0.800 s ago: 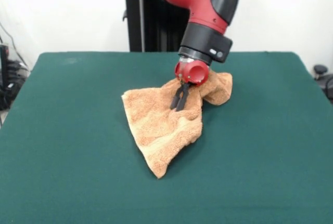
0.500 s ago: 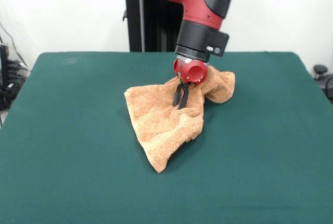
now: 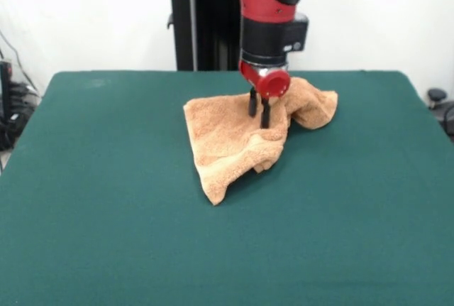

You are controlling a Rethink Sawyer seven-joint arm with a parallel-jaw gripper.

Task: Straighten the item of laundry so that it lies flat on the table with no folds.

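The gripper stood upright over the far side of the towel, its two dark fingers set narrowly apart and pressed into the cloth; whether they pinched a fold could not quite be made out. From there the towel's long axis ran toward the near left, tapering to a point, with a rumpled lobe bunched to the right. Thick, soft tan terry lay doubled on the smooth green worktop.
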